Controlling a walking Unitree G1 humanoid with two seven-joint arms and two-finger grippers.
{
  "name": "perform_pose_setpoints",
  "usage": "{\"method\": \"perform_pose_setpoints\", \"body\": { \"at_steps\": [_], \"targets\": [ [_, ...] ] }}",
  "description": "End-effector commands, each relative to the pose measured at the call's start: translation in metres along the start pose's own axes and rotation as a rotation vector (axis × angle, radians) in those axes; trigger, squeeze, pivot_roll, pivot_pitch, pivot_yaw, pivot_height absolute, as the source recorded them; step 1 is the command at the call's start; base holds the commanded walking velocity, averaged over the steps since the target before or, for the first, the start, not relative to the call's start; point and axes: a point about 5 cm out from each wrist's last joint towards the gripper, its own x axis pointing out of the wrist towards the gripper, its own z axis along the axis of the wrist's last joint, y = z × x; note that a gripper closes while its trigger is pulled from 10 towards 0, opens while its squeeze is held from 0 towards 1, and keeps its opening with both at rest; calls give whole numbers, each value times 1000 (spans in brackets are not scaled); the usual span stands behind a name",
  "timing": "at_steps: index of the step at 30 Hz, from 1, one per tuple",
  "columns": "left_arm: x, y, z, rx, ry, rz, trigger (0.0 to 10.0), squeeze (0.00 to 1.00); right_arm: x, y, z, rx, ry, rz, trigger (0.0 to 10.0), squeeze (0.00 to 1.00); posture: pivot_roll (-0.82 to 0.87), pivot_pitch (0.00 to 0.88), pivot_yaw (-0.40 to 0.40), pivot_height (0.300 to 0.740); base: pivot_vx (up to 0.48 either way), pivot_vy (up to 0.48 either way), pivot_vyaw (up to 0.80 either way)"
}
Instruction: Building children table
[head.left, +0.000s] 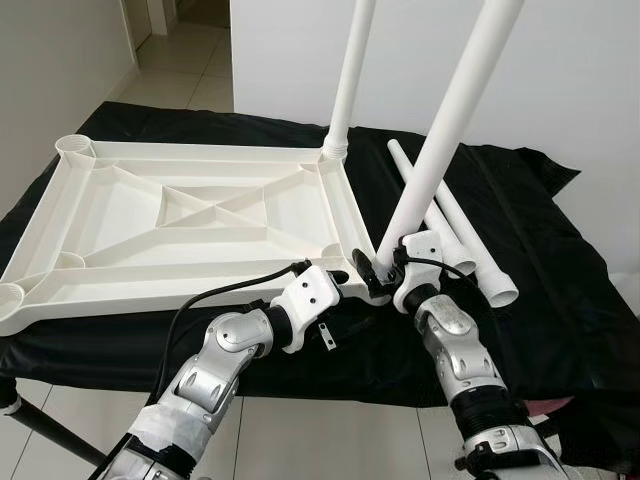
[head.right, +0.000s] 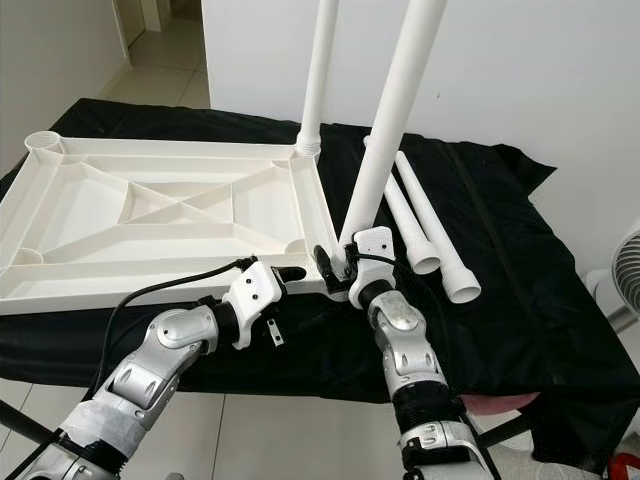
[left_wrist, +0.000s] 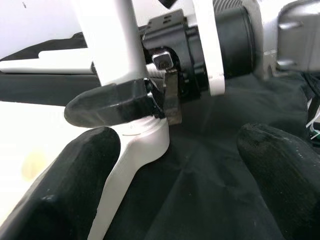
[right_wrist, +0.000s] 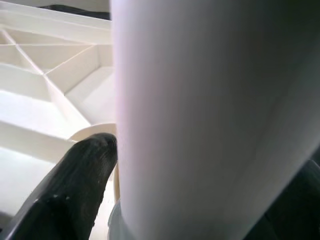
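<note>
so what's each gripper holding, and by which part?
Right gripper grips a white table leg at its bottom end, by the tabletop's near corner socket. Left gripper holds nothing.

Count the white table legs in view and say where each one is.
4. One leg stands in the tabletop's far right corner, one is held by the right gripper at the near right corner, two lie on the black cloth.

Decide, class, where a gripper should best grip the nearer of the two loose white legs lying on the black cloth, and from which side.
Probably mid-shaft on the nearer loose leg, coming from above. It lies flat on the black cloth, so its round shaft offers two open sides there, while the flared end is wider. The second loose leg lies close beside it, so space between them is tight.
</note>
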Motion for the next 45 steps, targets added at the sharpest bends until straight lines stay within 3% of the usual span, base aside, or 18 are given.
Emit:
{"method": "perform_pose_setpoints", "body": {
  "at_steps": [1, 9, 10, 11, 12, 23, 24, 29, 35, 36, 40, 41, 42, 43, 44, 45],
  "targets": [
    [1, 2, 0, 10, 3, 35, 10000, 0, 4, 2, 0, -12, 2, 74, 10000, 0, 57, 0, -93, 740, 0, 0, 0],
    [2, 4, 1, 14, -1, 42, 10000, 0, 13, 8, -1, -24, 32, 214, 10000, 0, 65, 0, -98, 740, 0, 0, 0],
    [1, 4, 1, 15, 0, 47, 10000, 0, 15, 10, -4, -22, 48, 242, 2314, 0, 72, 0, -105, 740, 0, 0, 0],
    [1, 4, 1, 15, 0, 47, 10000, 0, 15, 10, -4, -22, 48, 242, 2314, 0, 72, 0, -105, 740, 0, 0, 0],
    [1, 4, 1, 16, 0, 50, 10000, 0, 16, 10, -5, -22, 51, 248, 0, 0, 72, 0, -105, 740, 0, 0, 0],
    [0, 4, 1, 16, 1, 56, 10000, 0, 15, 5, -10, -3, 56, 249, 0, 0, 76, 0, -103, 740, 0, 0, 0],
    [0, 5, 1, 18, 2, 54, 10000, 0, 13, 4, -13, 26, 57, 217, 10000, 0, 74, 0, -100, 740, 0, 0, 0],
    [0, 5, 1, 18, 3, 52, 10000, 0, 12, 4, -15, 39, 55, 168, 10000, 0, 68, 0, -98, 740, 0, 0, 0],
    [1, 3, 0, 17, 3, 47, 10000, 0, 9, 3, -18, 38, 64, -16, 10000, 0, 57, 0, -99, 740, 0, 0, 0],
    [1, 3, 0, 16, 2, 46, 10000, 0, 9, 3, -19, 66, 73, -92, 10000, 0, 56, 0, -100, 740, 0, 0, 0],
    [2, 3, 0, 15, 1, 46, 10000, 0, 8, 3, -20, 86, 80, -139, 10000, 0, 55, 0, -100, 740, 0, 0, 0],
    [2, 2, 1, 14, -1, 45, 10000, 0, 5, 5, -20, 90, 75, -240, 10000, 0, 50, 0, -101, 740, 0, 0, 0],
    [2, 2, 1, 14, -1, 45, 10000, 0, 5, 5, -20, 90, 75, -240, 10000, 0, 50, 0, -101, 740, 0, 0, 0],
    [3, 2, 1, 12, -3, 44, 10000, 0, 0, 8, -21, 100, 75, -346, 10000, 0, 46, 0, -101, 740, 0, 0, 0],
    [3, 2, 1, 12, -3, 44, 10000, 0, 0, 8, -21, 100, 75, -346, 10000, 0, 46, 0, -101, 740, 0, 0, 0],
    [3, 2, 1, 11, -5, 43, 10000, 0, -3, 10, -21, 109, 71, -422, 10000, 0, 46, 0, -101, 740, 0, 0, 0]
  ]
}}
